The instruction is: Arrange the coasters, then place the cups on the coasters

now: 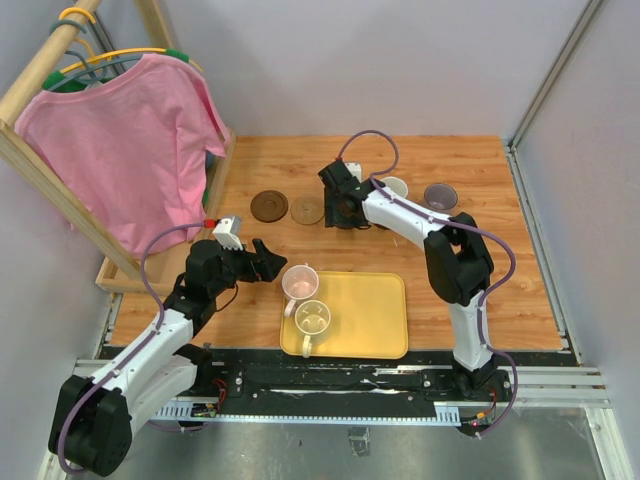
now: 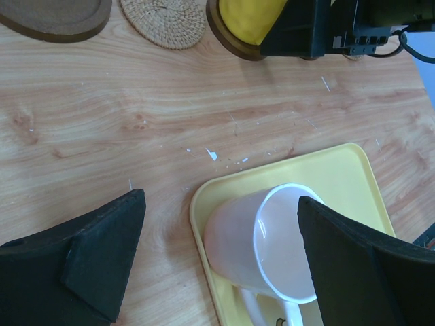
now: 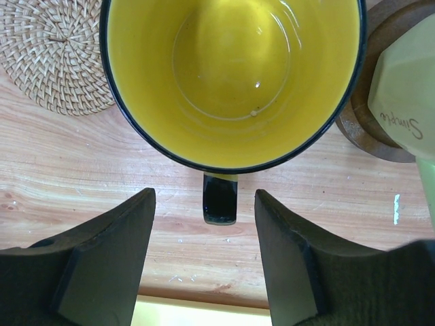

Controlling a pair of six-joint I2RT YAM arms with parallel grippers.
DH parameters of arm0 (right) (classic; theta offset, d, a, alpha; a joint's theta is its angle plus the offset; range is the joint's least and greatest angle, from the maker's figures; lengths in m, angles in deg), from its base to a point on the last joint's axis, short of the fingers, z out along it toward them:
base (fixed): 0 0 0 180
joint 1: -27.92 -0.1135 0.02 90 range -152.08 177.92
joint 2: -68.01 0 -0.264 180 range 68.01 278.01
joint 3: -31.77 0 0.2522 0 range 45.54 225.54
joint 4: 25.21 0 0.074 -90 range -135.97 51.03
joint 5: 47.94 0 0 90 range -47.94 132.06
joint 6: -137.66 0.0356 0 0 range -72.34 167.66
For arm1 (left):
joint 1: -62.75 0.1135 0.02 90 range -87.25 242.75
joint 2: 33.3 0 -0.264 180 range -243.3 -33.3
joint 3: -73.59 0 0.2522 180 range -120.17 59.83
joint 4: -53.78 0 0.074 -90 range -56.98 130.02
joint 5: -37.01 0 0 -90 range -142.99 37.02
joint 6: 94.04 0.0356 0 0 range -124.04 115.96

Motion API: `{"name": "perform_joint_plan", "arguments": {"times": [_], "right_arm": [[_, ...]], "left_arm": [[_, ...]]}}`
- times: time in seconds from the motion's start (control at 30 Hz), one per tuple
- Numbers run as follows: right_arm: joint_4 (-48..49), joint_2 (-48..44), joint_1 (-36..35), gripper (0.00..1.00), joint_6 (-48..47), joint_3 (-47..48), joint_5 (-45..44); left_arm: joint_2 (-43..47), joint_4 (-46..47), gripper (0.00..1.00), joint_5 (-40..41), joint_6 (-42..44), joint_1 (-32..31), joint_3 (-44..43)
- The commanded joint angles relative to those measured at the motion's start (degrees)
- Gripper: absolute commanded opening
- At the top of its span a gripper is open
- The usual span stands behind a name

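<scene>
- Wooden tabletop point(image 1: 480, 280), with a yellow tray point(image 2: 340, 170) at its near edge.
- Left gripper point(image 2: 221, 200): jaws spread wide, holding nothing, low over the tray's far-left corner.
- Pink cup point(image 2: 238, 238): upright on that corner, mouth up. It sits just ahead of the left gripper, nearer the right-hand finger point(image 2: 353, 265) and not touching it. Its handle points toward the near edge.
- Cream cup point(image 1: 313, 320): on the tray, just on the near side of the pink cup.
- Woven coaster point(image 2: 163, 20) and dark brown coaster point(image 2: 54, 17): both bare, beyond the pink cup. The left arm looks the nearer to them.
- Right gripper point(image 3: 204, 195): jaws apart, astride the handle point(image 3: 220, 198) of the yellow cup point(image 3: 231, 75) without touching it. That cup stands on its own coaster, beside the woven one.
</scene>
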Motion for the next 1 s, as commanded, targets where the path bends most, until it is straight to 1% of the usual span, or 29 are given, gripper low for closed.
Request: {"name": "perform_joint_plan", "arguments": {"times": [0.0, 0.43, 0.67, 0.7, 0.87, 0.93, 0.97], "right_arm": [[0.4, -1.1, -1.9, 0.61, -0.5, -0.5, 0.7], [0.4, -0.9, -2.8, 0.61, -0.7, -0.2, 0.6], [0.1, -3.1, -3.1, 0.64, 0.0, -2.9, -0.5], [0.2, -3.8, -3.3, 0.65, -0.1, -3.8, -0.7], [0.2, -9.2, -5.6, 0.85, -1.7, -7.3, -2.3], [-0.1, -11.6, -6.6, 0.90, -2.8, -8.5, -2.7], [-0.1, -12.9, -7.1, 0.91, -3.2, -9.2, -2.8]], "left_arm": [[0.9, 0.8, 0.97, -0.7, -0.3, -0.5, -0.7], [1.3, 0.5, 0.97, -1.0, -0.4, -0.5, -0.7], [2.7, -0.5, 0.97, -1.3, -0.3, -0.5, -0.7], [2.9, -0.6, 0.97, -1.5, -0.2, -0.5, -0.9], [4.3, -2.3, 0.98, -3.0, 0.0, -0.4, -1.3], [5.4, -3.3, 0.98, -3.7, -0.2, -0.5, -1.4], [5.9, -3.8, 0.98, -4.2, -0.4, -0.5, -1.4]]}}
